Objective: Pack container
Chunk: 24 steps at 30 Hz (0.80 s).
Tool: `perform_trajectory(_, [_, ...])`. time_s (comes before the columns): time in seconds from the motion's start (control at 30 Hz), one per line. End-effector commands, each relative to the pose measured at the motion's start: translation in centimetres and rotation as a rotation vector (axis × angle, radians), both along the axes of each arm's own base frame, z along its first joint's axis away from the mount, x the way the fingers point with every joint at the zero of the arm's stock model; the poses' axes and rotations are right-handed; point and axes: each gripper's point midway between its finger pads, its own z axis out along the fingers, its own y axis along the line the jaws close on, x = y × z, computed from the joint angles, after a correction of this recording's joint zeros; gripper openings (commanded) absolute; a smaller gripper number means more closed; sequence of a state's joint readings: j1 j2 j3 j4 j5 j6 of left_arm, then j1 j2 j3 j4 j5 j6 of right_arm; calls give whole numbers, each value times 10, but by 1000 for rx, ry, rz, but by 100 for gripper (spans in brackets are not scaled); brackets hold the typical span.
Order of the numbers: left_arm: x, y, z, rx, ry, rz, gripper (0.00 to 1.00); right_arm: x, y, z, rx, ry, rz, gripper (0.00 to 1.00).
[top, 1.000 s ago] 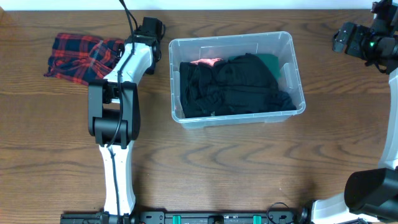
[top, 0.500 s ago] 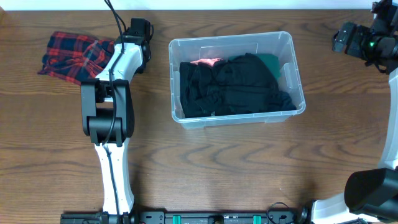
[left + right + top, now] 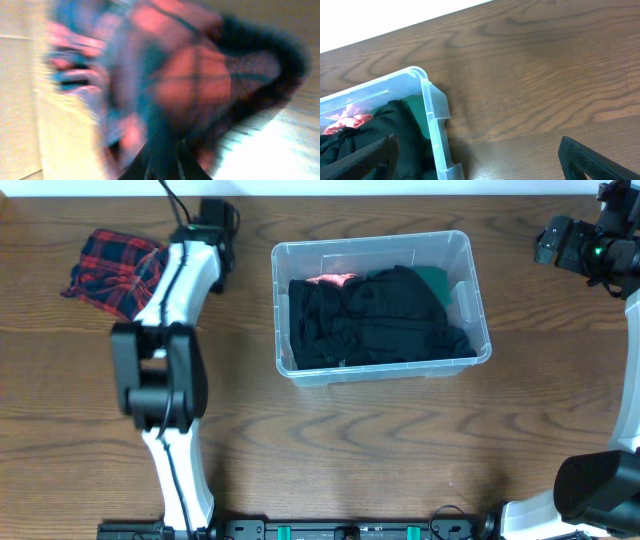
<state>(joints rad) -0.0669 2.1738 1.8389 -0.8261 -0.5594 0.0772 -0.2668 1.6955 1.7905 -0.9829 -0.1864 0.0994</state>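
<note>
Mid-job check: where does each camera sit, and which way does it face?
Overhead: fixed above the table, looking straight down at the container, plaid cloth, left arm and right arm.
Left wrist: close against the plaid cloth, blurred; nothing of the robot is clear.
Right wrist: looks obliquely at the container's corner and far table edge; right end effector open at the bottom.
Shared: overhead and right wrist both show the container's black clothes.

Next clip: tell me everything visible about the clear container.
The container is a clear plastic rectangular bin with rounded corners and a rolled rim, lidless, upright on the wooden table near its middle. Black clothing fills most of it, with a green piece and a pink piece at its far side.
</note>
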Motion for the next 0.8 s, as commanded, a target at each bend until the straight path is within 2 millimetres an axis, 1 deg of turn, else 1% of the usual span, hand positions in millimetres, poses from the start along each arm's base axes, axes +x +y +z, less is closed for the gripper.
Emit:
perform_trajectory(0.0, [-8, 5, 96, -13, -218, 36, 11, 2, -2, 0, 8, 0, -12, 99])
perform_trajectory(0.03, [-11, 4, 110, -20, -248, 37, 10, 2, -2, 0, 8, 0, -12, 99])
perform_trajectory(0.07, [-16, 4, 129, -34, -292, 38, 9, 2, -2, 0, 8, 0, -12, 99])
perform_trajectory(0.1, [-20, 3, 143, -46, -326, 38, 7, 2, -2, 0, 8, 0, -12, 99])
perform_trajectory(0.2, [-35, -3, 182, -93, -413, 20, 7, 2, -2, 0, 8, 0, -12, 99])
perform_trajectory(0.27, [-44, -4, 201, -106, -451, 14, 7, 2, -2, 0, 8, 0, -12, 99])
perform_trajectory(0.33, [-51, -4, 210, -109, -466, 12, 7, 3, -2, 0, 8, 0, -12, 99])
perform_trajectory(0.43, [-55, -3, 208, -108, -449, 14, 8, 3, -2, 0, 8, 0, -12, 99])
perform_trajectory(0.53, [-56, -3, 196, -138, -439, 66, 28, 3, -2, 0, 8, 0, -12, 99])
perform_trajectory(0.57, [-56, -3, 191, -165, -436, 85, 37, 2, -2, 0, 8, 0, -12, 99])
perform_trajectory(0.6, [-55, -5, 185, -210, -434, 102, 43, 2, -2, 0, 8, 0, -12, 99])
perform_trajectory(0.63, [-54, -7, 178, -275, -434, 124, 47, 2, -2, 0, 8, 0, -12, 99])
perform_trajectory(0.7, [-52, -5, 166, -405, -444, 182, 53, 2, -2, 0, 8, 0, -12, 99])
perform_trajectory(0.77, [-50, 3, 156, -517, -454, 248, 54, 2, -2, 0, 8, 0, -12, 99])
